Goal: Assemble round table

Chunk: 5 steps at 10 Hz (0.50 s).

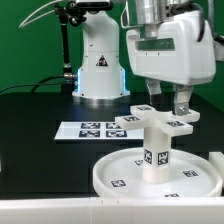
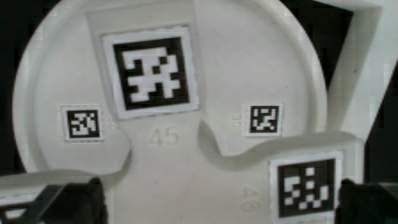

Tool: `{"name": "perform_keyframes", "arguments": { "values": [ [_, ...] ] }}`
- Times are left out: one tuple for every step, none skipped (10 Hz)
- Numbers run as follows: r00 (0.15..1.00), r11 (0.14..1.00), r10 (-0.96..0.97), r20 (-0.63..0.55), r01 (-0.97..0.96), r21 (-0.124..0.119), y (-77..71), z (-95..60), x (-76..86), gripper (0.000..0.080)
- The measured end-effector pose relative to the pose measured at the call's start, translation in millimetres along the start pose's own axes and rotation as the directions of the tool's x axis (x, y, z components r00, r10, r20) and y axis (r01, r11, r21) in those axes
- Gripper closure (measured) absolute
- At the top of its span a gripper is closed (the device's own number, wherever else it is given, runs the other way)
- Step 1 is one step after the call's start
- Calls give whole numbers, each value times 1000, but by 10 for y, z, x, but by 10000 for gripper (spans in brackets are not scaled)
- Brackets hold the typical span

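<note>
The large rimmed round disc (image 1: pixel 120 172) lies at the front of the table. The short thick cylinder leg (image 1: pixel 155 155) stands upright in its middle. The cross-shaped base piece (image 1: pixel 150 123) sits on top of the leg. My gripper (image 1: pixel 177 110) hangs over the base piece's arm on the exterior view's right, with its fingers wide apart on either side of the arm. In the wrist view the base piece (image 2: pixel 178 130) fills the picture with its tags. The dark fingertips (image 2: pixel 50 200) show only at the picture's corners.
The marker board (image 1: pixel 85 130) lies behind the disc. The robot's white base (image 1: pixel 100 70) stands at the back. A white part's corner (image 1: pixel 216 160) shows at the exterior view's right edge.
</note>
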<state>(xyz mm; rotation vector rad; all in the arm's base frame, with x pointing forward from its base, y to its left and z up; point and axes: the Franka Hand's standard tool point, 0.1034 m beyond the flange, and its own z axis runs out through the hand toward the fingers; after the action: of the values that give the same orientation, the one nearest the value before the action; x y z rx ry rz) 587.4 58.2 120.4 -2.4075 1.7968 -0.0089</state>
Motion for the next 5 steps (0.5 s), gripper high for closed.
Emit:
{"name": "perform_keyframes", "arguments": {
  "values": [
    [998, 998, -55, -1, 55, -1, 6, 3, 9, 151],
    [990, 990, -143, -1, 143, -1, 7, 4, 12, 151],
    [976, 976, -218, -1, 218, -2, 8, 4, 15, 151],
    [948, 948, -319, -3, 319, -4, 7, 2, 18, 151],
    [889, 889, -458, -15, 457, -19, 1, -5, 27, 151]
  ]
}}
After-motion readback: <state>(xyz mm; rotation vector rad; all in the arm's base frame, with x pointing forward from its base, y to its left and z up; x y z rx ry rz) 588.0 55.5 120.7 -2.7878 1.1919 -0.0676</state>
